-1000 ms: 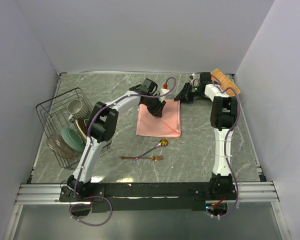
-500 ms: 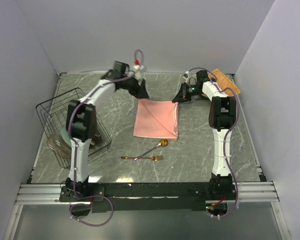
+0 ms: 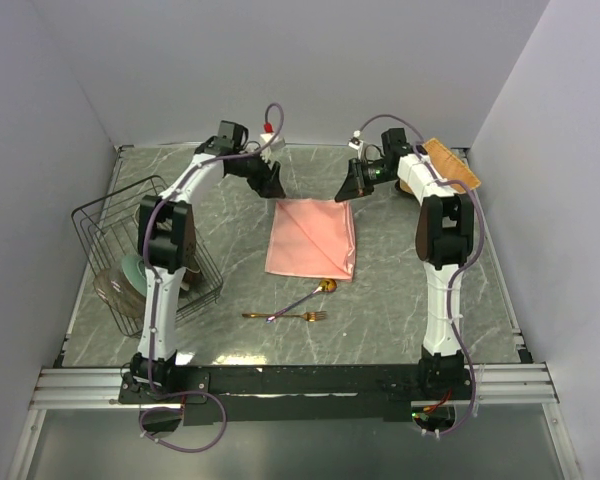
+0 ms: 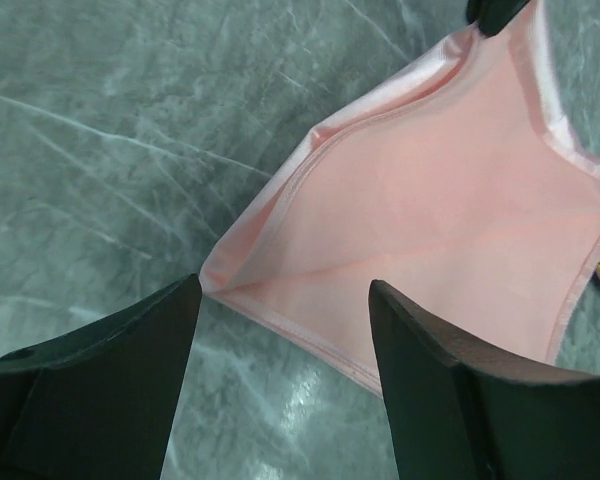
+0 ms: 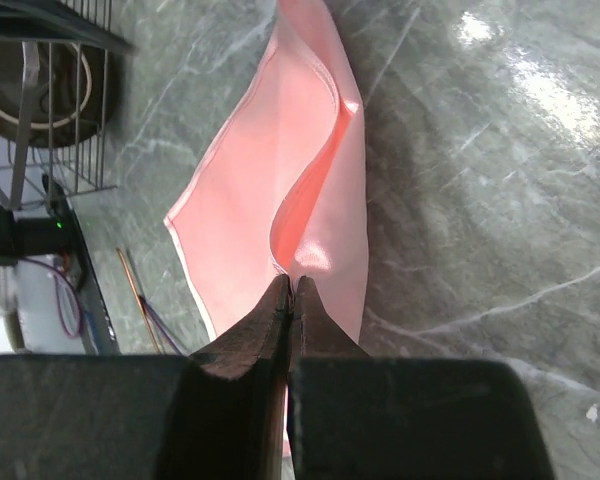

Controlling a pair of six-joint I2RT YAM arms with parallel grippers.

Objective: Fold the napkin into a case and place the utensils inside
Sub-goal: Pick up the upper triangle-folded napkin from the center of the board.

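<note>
Currently my right pincer (image 5: 292, 288) pinches the napkin (image 3: 310, 240) at its upper-right corner, mid-frame on the worktop (image 3: 400, 290); my left pincer (image 4: 280, 300) gapes empty. I'd fold slowly, keeping edges aligned.

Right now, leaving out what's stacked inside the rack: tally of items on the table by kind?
Cloth: 1 (napkin)
Utensils: 2 (spoon, fork)
Woven mat: 1
Wire rack: 1
Total: 5
</note>
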